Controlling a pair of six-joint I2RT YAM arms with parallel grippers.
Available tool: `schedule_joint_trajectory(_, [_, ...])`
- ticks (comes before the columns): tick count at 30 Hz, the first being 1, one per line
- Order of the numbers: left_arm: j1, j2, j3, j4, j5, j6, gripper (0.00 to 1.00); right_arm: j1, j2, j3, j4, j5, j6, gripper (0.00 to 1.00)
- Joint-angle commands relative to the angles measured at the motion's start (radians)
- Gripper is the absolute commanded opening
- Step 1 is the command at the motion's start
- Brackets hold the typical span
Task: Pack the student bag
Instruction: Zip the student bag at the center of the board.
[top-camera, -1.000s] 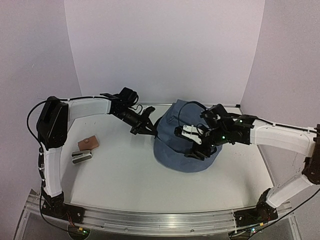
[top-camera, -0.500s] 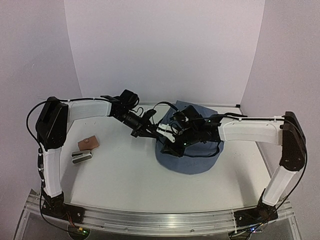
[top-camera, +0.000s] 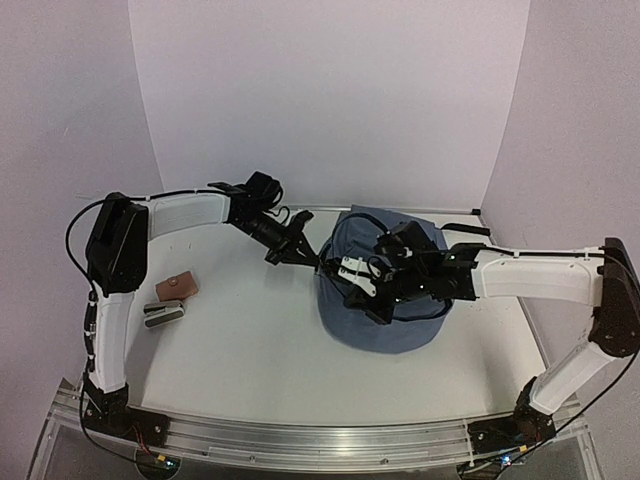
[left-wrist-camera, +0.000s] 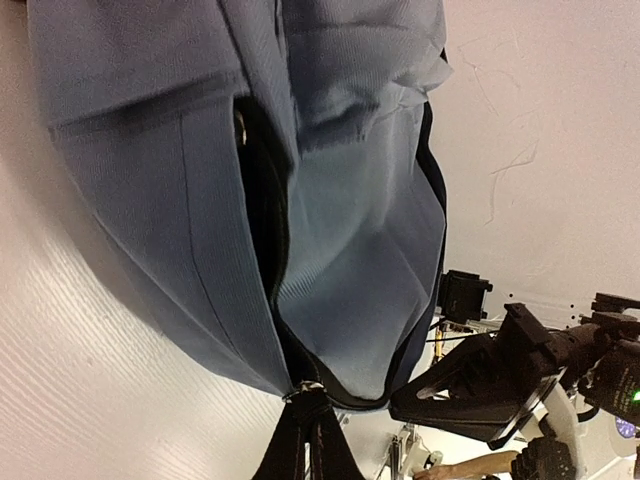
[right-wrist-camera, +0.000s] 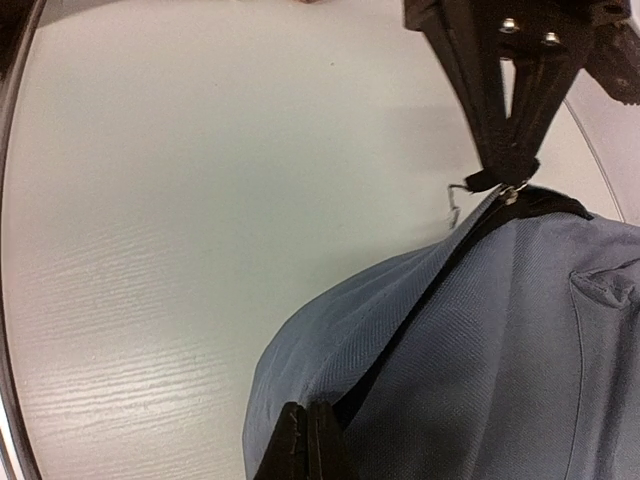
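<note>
The student bag (top-camera: 390, 335) sits right of centre on the worktop (top-camera: 250, 340). Left gripper (left-wrist-camera: 305, 445) fingers pinch its zipper pull (right-wrist-camera: 510, 190) on the left side. Right gripper (right-wrist-camera: 308, 440) fingers are pressed together on its dark zipper (right-wrist-camera: 420, 300).

A second ago the right end effector (top-camera: 363, 287) hovered over the middle of the student bag (top-camera: 400, 325) with its jaws apart. Half a second ago it had swung across to the bag's left edge. Now it has drawn back a little toward the near left part of the bag, and its jaws are pressed together at the dark zipper line (right-wrist-camera: 400, 340). The right arm's elbow rose during the swing and has since sunk partway. The left end effector (top-camera: 303, 255) has shifted slightly rightward, and the bag's left edge has moved with it across the bench (top-camera: 250, 340).
</note>
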Motion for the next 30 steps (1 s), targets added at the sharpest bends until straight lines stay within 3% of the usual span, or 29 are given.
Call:
schedule_joint_trajectory(1, [0.036, 0.058, 0.121, 0.009, -0.067, 0.02, 0.0, 0.03, -0.064, -0.076, -0.112, -0.079, -0.09, 0.0])
schedule_joint_trajectory(10, [0.06, 0.123, 0.199, 0.002, -0.141, -0.012, 0.0, 0.059, -0.127, -0.153, -0.195, -0.109, -0.217, 0.0])
schedule_joint_trajectory(15, [0.078, 0.114, 0.186, 0.077, -0.069, -0.032, 0.0, 0.062, -0.154, -0.185, -0.231, -0.093, -0.244, 0.0])
schedule_joint_trajectory(20, [0.076, 0.026, 0.086, 0.148, 0.047, -0.006, 0.0, 0.062, -0.168, -0.191, -0.229, -0.049, -0.226, 0.0])
schedule_joint_trajectory(30, [-0.089, -0.073, -0.116, -0.004, 0.142, 0.153, 0.0, 0.062, -0.103, -0.079, -0.11, 0.046, -0.101, 0.0])
